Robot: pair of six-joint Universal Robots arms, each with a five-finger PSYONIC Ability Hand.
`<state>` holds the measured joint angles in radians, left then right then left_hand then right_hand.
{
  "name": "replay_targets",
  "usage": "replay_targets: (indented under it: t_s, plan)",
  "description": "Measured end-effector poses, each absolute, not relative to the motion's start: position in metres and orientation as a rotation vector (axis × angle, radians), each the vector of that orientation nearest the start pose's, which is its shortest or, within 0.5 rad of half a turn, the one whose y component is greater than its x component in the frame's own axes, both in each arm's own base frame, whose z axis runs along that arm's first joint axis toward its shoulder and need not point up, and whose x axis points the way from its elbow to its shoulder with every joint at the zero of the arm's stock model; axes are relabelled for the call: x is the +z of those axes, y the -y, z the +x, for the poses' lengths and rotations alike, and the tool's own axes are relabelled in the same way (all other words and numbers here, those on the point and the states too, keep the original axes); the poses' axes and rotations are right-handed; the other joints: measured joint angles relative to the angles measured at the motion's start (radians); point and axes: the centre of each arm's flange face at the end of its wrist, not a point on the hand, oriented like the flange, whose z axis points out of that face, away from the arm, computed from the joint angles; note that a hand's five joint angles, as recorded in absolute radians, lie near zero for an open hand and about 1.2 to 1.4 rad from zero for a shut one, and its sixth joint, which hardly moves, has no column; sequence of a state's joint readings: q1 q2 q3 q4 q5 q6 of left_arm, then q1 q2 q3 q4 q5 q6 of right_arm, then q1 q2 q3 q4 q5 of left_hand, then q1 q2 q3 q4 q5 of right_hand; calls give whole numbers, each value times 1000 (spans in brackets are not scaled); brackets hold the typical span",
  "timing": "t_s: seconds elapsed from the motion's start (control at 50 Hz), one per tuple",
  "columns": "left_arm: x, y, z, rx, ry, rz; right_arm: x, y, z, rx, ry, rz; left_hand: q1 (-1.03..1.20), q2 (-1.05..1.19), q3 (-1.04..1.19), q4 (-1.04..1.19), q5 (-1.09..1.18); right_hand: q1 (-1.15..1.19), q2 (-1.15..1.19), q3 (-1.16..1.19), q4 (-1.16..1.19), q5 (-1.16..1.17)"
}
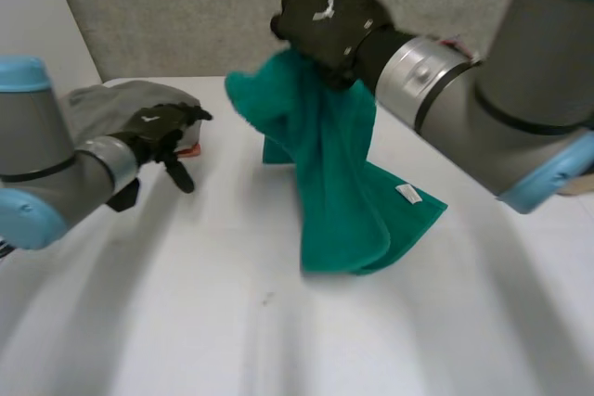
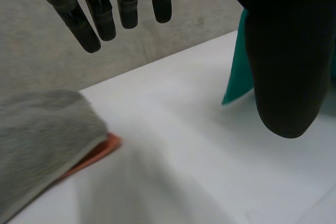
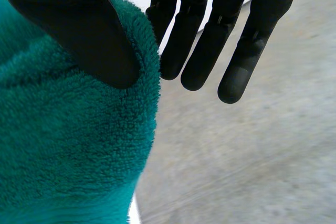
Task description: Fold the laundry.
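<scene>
- Fingers [image 2: 127,3] of the left hand [image 1: 162,134] are straight and slightly spread, gripping nothing. Its thumb [image 2: 283,56] stands apart from them, and the hand hovers over the left part of the white surface [image 1: 232,312].
- Close by that hand, at the far left of the surface, lies a folded grey cloth [image 1: 107,104]. An orange item [image 2: 98,151] peeks out from under its edge. The hand does not touch the cloth.
- Toward the middle, the teal towel [image 1: 343,192] hangs from above. Its upper part is bunched and lifted, and its lower end rests in loose folds on the surface. A small white tag [image 1: 406,194] shows on the towel's right edge.
- Right of centre, the right hand [image 1: 327,18] is raised in front of the grey wall [image 1: 186,16] and grips the top of the towel. Its thumb [image 3: 84,30] is clamped over the fluffy edge, while its fingers [image 3: 202,51] run straight along that same edge.
- At the far right, the right arm [image 1: 520,108] reaches in across the surface.
</scene>
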<state>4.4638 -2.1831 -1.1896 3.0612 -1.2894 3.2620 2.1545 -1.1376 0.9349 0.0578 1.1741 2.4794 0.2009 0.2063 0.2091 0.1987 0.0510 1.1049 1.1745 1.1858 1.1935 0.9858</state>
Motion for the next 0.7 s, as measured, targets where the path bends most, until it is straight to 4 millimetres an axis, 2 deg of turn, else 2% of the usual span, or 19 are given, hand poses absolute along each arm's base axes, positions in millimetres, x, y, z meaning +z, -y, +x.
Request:
replay_targets:
  t_s: [0.1,0.16,0.28,0.38,0.46,0.54,0.6,0.7]
  plan:
    - [183,358,-283,-2041,-2740,832,365,232,350,-2284,-1260,-1379,0,0,0,0,0,0,0,0,1,0]
    - [182,353,-302,-2078,-2797,834,368,227,345,-2300,-1260,-1365,0,0,0,0,0,0,0,0,1,0]
    - [181,331,-338,-2117,-2952,856,365,224,342,-2302,-1276,-1375,0,0,0,0,0,0,0,0,1,0]
    - [176,302,-363,-2050,-3103,908,361,234,338,-2333,-1325,-1374,0,0,0,0,0,0,0,0,1,0]
    - [174,298,-361,-2017,-3126,875,357,245,335,-2362,-1377,-1368,0,0,0,0,0,0,0,0,2,0]
    - [179,315,-344,-2031,-3081,752,355,249,334,-2376,-1397,-1373,0,0,0,0,0,0,0,0,2,0]
    - [182,333,-324,-2042,-3036,643,356,247,334,-2384,-1388,-1377,0,0,0,0,0,0,0,0,2,0]
    - [177,346,-307,-2009,-3043,629,369,235,337,-2406,-1327,-1363,0,0,0,0,0,0,0,0,2,0]
